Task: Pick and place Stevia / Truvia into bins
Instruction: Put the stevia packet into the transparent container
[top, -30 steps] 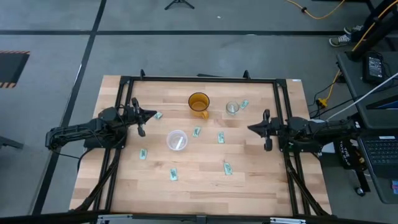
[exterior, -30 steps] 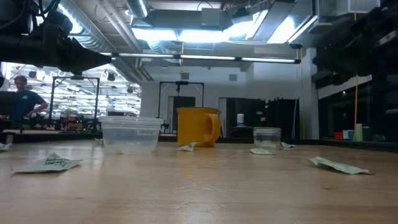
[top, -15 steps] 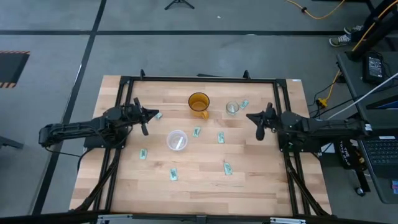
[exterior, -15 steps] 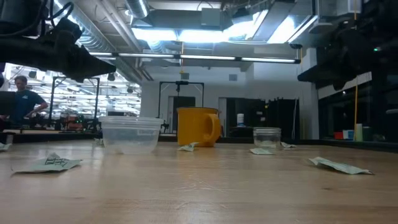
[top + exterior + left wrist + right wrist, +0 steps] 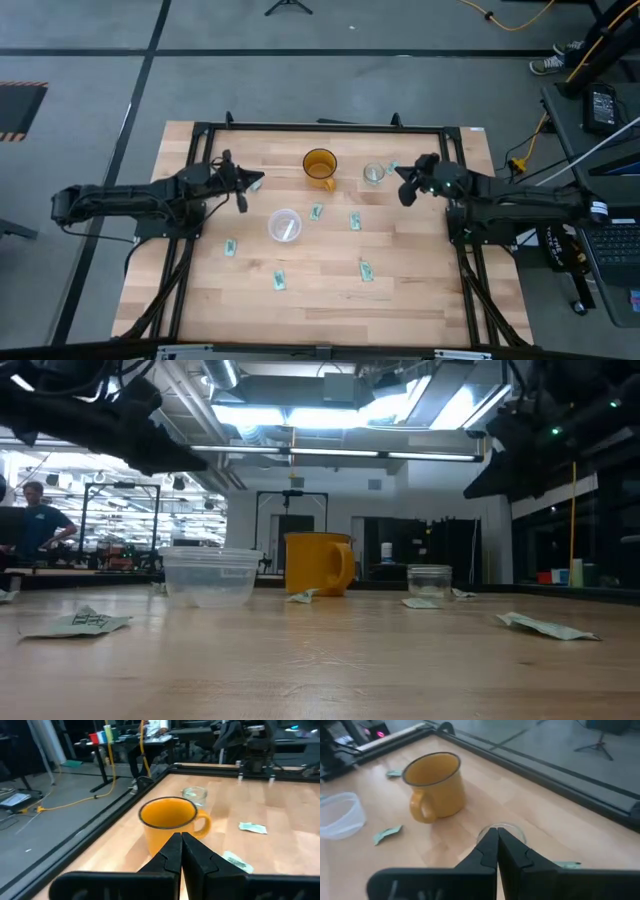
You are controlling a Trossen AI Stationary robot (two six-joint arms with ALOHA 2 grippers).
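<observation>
Several pale green Stevia packets lie flat and scattered on the wooden table, among them one (image 5: 316, 212), another (image 5: 355, 222) and a third (image 5: 279, 281). The wider whitish bin (image 5: 284, 226) stands mid-table. The narrower glassy bin (image 5: 373, 174) stands near the far edge. My left gripper (image 5: 241, 186) hovers shut, left of the amber cup, pointing at it (image 5: 170, 822). My right gripper (image 5: 403, 186) hovers shut just right of the glassy bin (image 5: 502, 833), with a packet (image 5: 393, 167) close by. Neither gripper holds anything.
An amber handled cup (image 5: 320, 167) stands between the two grippers near the far edge. A black frame (image 5: 320, 128) borders the table's far and side edges. Open wood lies along the near edge. A person (image 5: 35, 520) shows far behind the table.
My right gripper has moved toward the far edge and the table's left, closing on the glassy bin. My left gripper has moved toward the table's right and a little toward the far edge, nearer the amber cup. Packets and cups have stayed put.
</observation>
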